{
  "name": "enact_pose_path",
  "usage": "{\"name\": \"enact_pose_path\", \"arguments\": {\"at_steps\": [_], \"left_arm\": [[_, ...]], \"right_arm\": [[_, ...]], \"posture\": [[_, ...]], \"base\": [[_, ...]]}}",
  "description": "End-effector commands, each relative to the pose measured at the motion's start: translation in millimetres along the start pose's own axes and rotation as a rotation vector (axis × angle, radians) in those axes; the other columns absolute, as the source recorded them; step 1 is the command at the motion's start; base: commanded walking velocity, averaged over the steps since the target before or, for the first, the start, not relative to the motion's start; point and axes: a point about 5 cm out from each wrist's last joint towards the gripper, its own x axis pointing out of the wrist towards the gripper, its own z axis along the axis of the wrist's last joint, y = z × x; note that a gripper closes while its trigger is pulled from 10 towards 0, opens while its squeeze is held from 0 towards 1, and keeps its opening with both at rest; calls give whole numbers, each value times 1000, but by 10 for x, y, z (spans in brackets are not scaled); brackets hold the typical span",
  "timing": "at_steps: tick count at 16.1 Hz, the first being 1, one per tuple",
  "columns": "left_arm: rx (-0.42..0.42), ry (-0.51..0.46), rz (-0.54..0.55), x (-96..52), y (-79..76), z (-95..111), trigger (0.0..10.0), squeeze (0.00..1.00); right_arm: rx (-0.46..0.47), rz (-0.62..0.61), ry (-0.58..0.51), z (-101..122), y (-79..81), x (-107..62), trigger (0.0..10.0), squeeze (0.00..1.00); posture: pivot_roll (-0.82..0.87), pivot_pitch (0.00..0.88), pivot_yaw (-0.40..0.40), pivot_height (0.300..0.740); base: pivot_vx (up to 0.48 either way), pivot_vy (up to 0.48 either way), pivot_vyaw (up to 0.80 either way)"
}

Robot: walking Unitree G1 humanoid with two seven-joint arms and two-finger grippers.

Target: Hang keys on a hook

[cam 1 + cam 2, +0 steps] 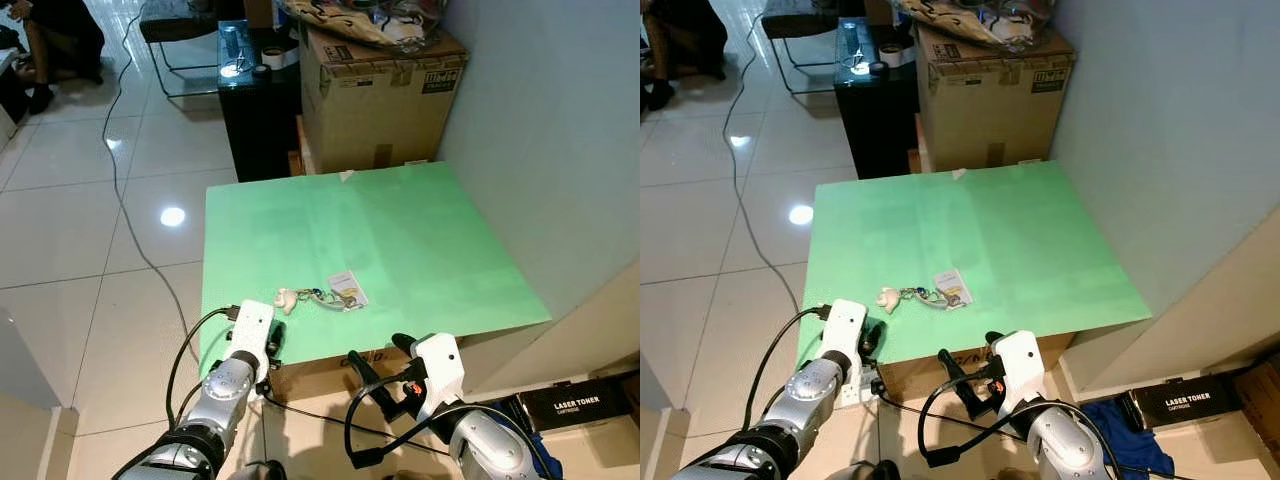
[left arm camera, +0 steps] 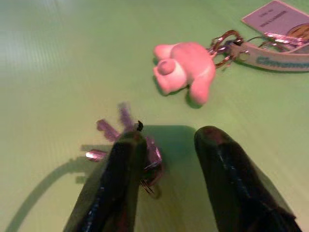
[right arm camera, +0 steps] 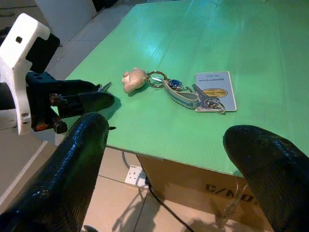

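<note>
Up close, the left wrist view reveals small keys (image 2: 145, 159) beside the open left end effector (image 2: 166, 145); the right end effector (image 3: 169, 130) gapes before the counter (image 1: 420, 250).

Left gripper (image 1: 275, 338) low in lower left of head view, fingers parted. Right gripper (image 1: 378, 377) at lower centre-right, fingers spread wide, pointing toward upper left.
</note>
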Motion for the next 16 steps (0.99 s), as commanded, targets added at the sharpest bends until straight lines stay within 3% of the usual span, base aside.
{"name": "enact_pose_path", "arguments": {"at_steps": [1,4,9,13,15,16], "left_arm": [[-31,62,20,-31,28,-116,0,0],[-85,116,38,-50,43,-196,0,0],[-100,79,27,-17,45,-106,0,0],[-135,-94,-4,78,78,279,0,0],[-139,-294,-53,122,58,754,0,0],[-148,-348,-58,118,76,907,0,0]], "right_arm": [[-2,15,-2,29,6,4,10000,0],[0,14,-3,32,9,8,10000,0],[4,6,-5,35,-2,12,10000,0],[1,-1,-9,49,-32,50,10000,0],[-3,-4,-11,58,-56,68,10000,0],[-4,-6,-11,58,-66,71,10000,0]], "posture": [[-231,92,40,740],[-233,92,41,740],[-233,85,49,740],[-219,69,56,740],[-209,57,58,740],[-205,49,60,740]], "base": [[0,0,0],[0,0,0],[0,0,0],[0,0,0],[0,0,0],[0,0,0]]}}
